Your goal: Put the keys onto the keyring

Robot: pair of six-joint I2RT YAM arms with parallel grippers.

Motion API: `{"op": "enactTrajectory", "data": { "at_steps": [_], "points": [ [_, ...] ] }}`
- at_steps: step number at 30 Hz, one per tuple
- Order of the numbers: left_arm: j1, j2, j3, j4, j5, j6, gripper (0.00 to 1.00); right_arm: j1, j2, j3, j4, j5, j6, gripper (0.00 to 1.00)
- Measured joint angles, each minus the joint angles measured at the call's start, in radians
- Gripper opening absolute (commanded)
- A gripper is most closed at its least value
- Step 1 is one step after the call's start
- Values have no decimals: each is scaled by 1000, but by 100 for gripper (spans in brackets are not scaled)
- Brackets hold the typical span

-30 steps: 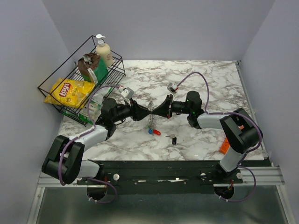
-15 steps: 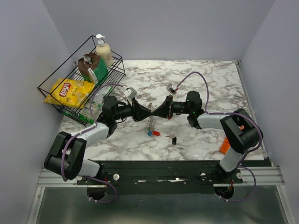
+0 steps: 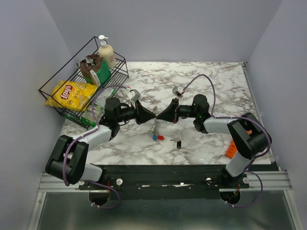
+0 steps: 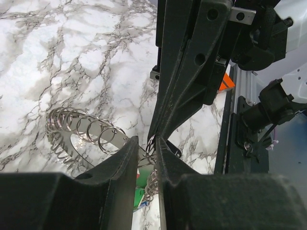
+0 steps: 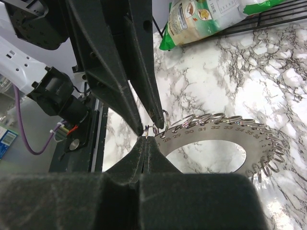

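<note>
Left arm and right arm have pale grey links, black joints, purple cables; left tool and right tool are tapered, matte black

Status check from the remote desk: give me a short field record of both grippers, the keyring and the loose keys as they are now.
left gripper: fingers a narrow gap apart at a small ring of the keyring; no firm pinch visible
right gripper: fingers shut on a small ring of the keyring
keyring: hangs where the two grippers meet, above the table
keys: blue-headed key and red-headed key side by side on the keyring; black-headed key on the table to their right
</note>
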Motion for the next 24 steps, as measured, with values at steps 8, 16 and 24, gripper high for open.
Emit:
{"op": "enactTrajectory", "data": {
  "at_steps": [8,16,24],
  "points": [
    [13,0,0,19,20,-15,24,-4,-5,-5,25,-6,7,1],
    [17,5,0,41,48,-27,24,-4,-6,-7,47,-13,19,1],
    [17,12,0,56,71,-38,0,-6,-6,-9,68,-13,42,1]
  ]
}}
